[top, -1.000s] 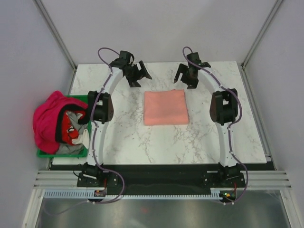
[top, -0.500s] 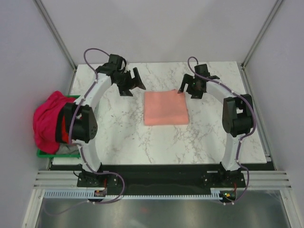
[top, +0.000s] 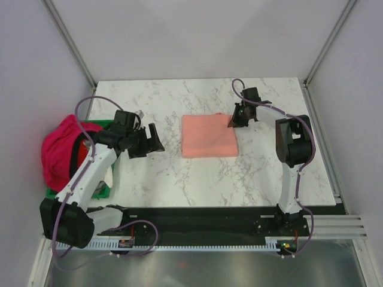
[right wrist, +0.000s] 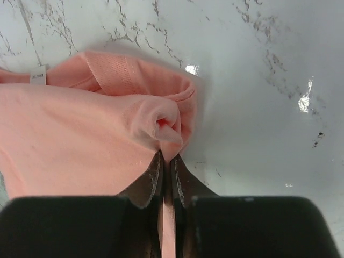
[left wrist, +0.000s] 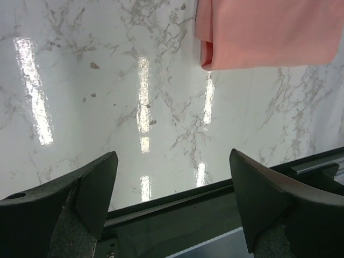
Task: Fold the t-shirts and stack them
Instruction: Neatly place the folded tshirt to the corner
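Corner of salmon-pink t-shirt point(top: 207, 136) seems pinched by right fingers point(right wrist: 150, 180); left fingers point(left wrist: 86, 196) spread.

— What moved in the last second?
— My left claw point(top: 149, 142) swung back from the far middle of the bench point(top: 179, 179) to its left side, nearer my base.
— And the right?
— My right claw point(top: 233, 121) was wide open above the bench. It has dropped onto the shirt's point(top: 208, 136) far right corner and closed, pinching a fold of cloth.
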{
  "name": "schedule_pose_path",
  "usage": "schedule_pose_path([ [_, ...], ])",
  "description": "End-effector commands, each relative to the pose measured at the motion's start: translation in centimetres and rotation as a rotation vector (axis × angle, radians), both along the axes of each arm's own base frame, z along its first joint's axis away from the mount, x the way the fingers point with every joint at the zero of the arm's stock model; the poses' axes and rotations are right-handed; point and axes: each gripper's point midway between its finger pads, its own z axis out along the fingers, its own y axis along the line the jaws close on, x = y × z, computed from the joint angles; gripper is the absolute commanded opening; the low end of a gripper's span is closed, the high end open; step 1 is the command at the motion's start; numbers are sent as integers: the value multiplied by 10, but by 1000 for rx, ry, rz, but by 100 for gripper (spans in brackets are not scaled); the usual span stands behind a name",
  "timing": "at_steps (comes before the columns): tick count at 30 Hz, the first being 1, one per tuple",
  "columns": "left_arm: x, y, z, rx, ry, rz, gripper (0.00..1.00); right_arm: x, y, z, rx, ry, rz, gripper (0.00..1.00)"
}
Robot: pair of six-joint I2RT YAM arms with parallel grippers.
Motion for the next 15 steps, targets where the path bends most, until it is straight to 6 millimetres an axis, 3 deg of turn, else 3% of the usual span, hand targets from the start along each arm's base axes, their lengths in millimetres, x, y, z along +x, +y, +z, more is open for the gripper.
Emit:
schedule_pose_path([
  [1,-3,19,1,90,-105,-18,92,3,-23,-16,-83,3,-19,10],
  [5,-19,32,-10,136,-124,1,91,19,-67,-11,-192,-33,-75,8],
  [6,-20,38,-2,141,-163,45,91,24,-88,-9,-219,-35,-118,3],
  [8,-23,47,0,158,-196,105,91,38,-109,-6,-241,-44,-151,0],
  [9,-25,48,10,146,-251,110,92,53,-127,7,-243,-71,-184,0],
  [11,-24,49,15,139,-311,115,92,68,-139,4,-274,-77,-183,0],
  [12,-24,51,20,139,-341,122,92,87,-160,24,-306,-122,-220,0],
  [14,-26,51,24,133,-359,122,91,104,-172,18,-356,-122,-220,0],
  [15,-27,51,26,128,-367,125,91,126,-184,47,-409,-185,-231,0],
])
